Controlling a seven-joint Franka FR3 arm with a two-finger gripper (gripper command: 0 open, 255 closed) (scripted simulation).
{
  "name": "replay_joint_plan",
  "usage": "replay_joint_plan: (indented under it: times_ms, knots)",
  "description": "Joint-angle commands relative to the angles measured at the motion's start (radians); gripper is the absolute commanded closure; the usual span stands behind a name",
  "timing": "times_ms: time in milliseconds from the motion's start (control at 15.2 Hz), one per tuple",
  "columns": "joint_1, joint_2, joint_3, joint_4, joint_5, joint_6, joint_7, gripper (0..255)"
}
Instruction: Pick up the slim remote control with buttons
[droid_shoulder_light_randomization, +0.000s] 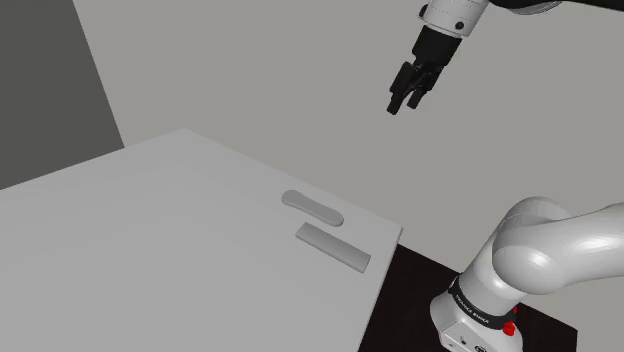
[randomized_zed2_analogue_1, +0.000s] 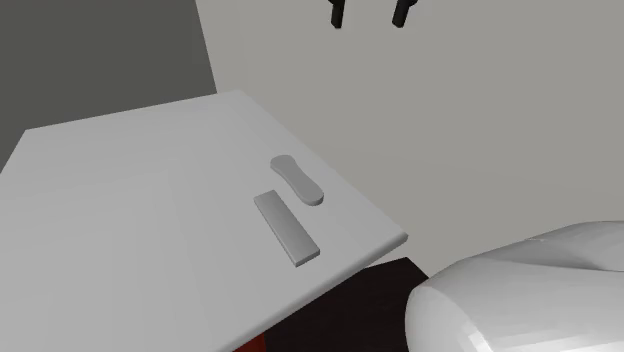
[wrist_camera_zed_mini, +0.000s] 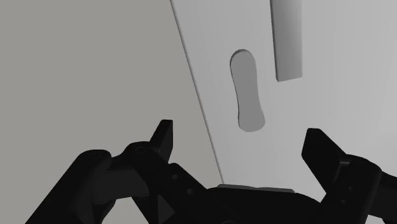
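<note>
Spread wide and holding nothing, the black gripper (droid_shoulder_light_randomization: 402, 106) hangs high over the white table (droid_shoulder_light_randomization: 150, 250); the rounded grey remote (droid_shoulder_light_randomization: 312, 208) lies well below it near the edge, beside a flat grey bar (droid_shoulder_light_randomization: 333, 247).

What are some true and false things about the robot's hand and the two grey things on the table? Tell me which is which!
1. The hand is open, with its fingers apart. True.
2. The hand is holding the rounded grey piece. False: the hand hangs high above the table and holds nothing.
3. The rounded grey piece and the rectangular grey piece both lie flat on the table, near its edge. True.
4. The rectangular grey piece is stacked on top of the rounded one. False: they lie side by side with a gap between them.
</note>
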Motion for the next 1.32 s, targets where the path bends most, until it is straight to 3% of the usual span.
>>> replay_joint_plan:
  times_ms: [0, 660, 1254]
  knots:
    - [0.000, 0.000, 0.000, 0.000, 0.000, 0.000, 0.000, 0]
    - [0.047, 0.036, 0.110, -0.263, 0.053, 0.241, 0.069, 0]
    - [0.097, 0.186, 0.224, -0.423, 0.106, 0.498, 0.139, 0]
